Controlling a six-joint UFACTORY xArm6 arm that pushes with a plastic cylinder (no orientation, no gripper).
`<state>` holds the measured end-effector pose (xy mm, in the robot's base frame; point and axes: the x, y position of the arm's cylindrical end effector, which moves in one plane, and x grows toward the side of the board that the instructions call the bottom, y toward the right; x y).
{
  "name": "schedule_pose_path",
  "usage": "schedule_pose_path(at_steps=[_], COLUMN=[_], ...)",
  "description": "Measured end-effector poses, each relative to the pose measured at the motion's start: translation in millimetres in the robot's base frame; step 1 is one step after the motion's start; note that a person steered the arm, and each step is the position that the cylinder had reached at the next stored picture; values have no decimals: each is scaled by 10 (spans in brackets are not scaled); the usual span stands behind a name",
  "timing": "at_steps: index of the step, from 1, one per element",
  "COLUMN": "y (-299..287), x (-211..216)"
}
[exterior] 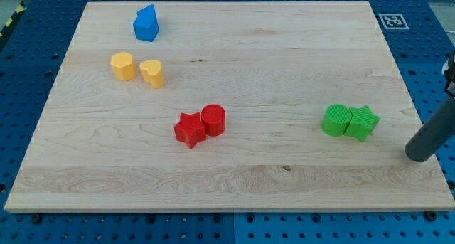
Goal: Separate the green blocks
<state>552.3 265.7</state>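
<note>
A green round block [335,120] and a green star block [362,122] sit touching side by side at the view's right, on the wooden board [284,59]. My tip [419,157] is the lower end of the dark rod at the view's far right. It rests near the board's right edge, below and to the right of the green star, with a gap between them.
A red star [190,129] and a red round block [213,120] touch near the middle. Two yellow blocks [123,65] [152,72] lie at the upper left, with a blue block [146,23] above them. A marker tag [392,20] lies off the board's top right corner.
</note>
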Motion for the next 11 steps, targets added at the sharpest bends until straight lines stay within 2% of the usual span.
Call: schedule_pose_path(at_steps=[2, 3, 4, 6, 8, 9, 10, 11], y=[-462, -498, -536, -1076, -1462, -1691, -1922, -1791], x=[-156, -302, -331, -339, -769, -849, -846, -448])
